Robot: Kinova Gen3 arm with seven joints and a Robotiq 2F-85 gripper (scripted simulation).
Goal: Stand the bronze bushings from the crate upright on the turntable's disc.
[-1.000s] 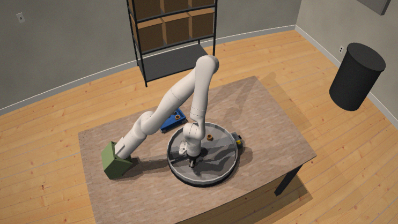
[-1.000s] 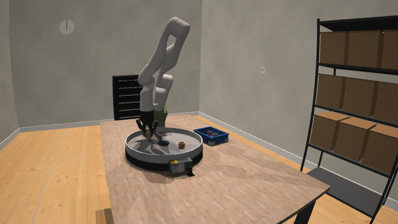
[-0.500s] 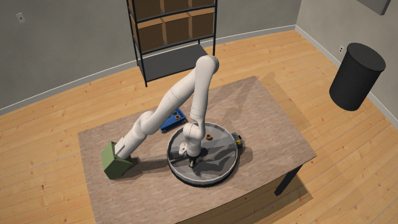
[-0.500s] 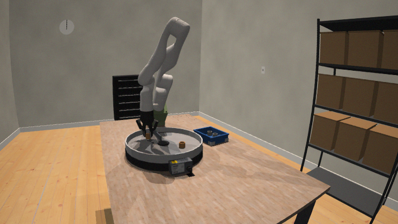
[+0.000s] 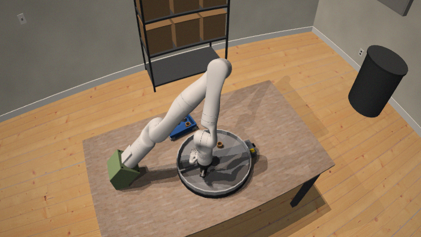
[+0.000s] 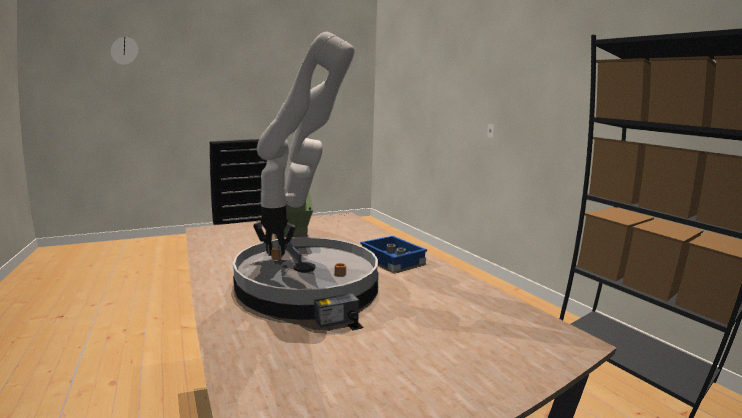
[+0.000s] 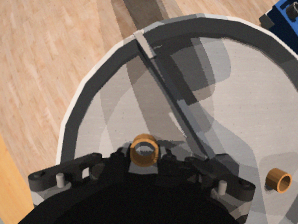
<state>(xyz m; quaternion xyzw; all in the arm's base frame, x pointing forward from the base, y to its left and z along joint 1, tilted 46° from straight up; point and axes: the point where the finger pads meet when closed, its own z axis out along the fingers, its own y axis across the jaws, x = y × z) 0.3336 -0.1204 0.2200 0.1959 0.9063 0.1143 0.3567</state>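
A short bronze bushing (image 7: 144,151), a hollow metal sleeve, sits clamped between the gripper (image 7: 143,163) fingers. It hangs low over the turntable's smooth grey disc (image 7: 220,123), on the wood-grain desk (image 5: 280,147).

The counter (image 5: 280,123) is pale, matt wood grain. On it the turntable (image 6: 244,270) looks like smooth grey metal with a dull sheen — its two bushings (image 6: 340,269) a warm, matt bronze. Beside it, the crate (image 6: 412,252) is blue plastic.
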